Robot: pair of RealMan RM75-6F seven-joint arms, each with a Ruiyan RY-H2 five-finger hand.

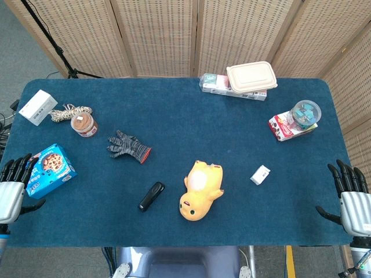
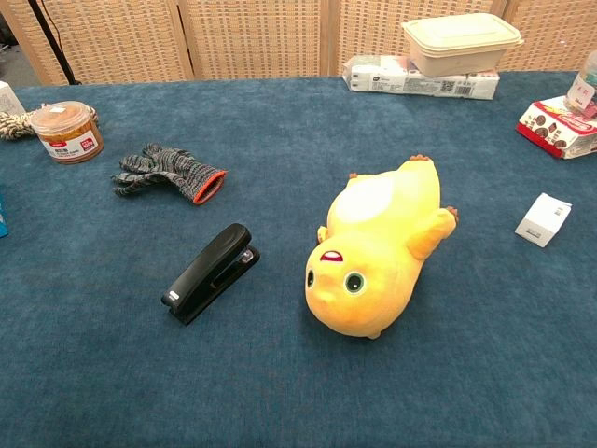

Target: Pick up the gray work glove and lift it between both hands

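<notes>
Fingers of both hands are spread apart and hold nothing. Left hand (image 1: 11, 185) sits at the near left edge of the blue table (image 1: 232, 139), fingertips just beside a blue cookie box (image 1: 49, 169); contact between them cannot be determined. Right hand (image 1: 351, 194) sits at the near right edge, fingers extended, well apart from any object. Neither hand appears in the chest view.

Gray work glove (image 1: 128, 146) lies flat on the table, left of centre, its fingers pointing toward the left and its red-trimmed cuff toward the right. It is untouched and well apart from both hands. In the chest view the glove (image 2: 166, 172) lies beyond and to the left of a black stapler (image 2: 212, 272).

Other items noted: a yellow plush toy (image 1: 200, 190) lies near the front centre, just right of the stapler (image 1: 151, 196). A small white box (image 1: 260, 174) lies to the right of the toy. A brown jar (image 1: 84, 124) stands behind and left of the glove, beside a coil of rope (image 1: 66, 111) and a white box (image 1: 37, 106) at the far left. At the far edge a cream lidded container (image 1: 251, 77) rests on a flat packet (image 1: 215, 83). At the right, a round clear tub (image 1: 305, 113) sits on a red snack pack (image 1: 284, 128).
</notes>
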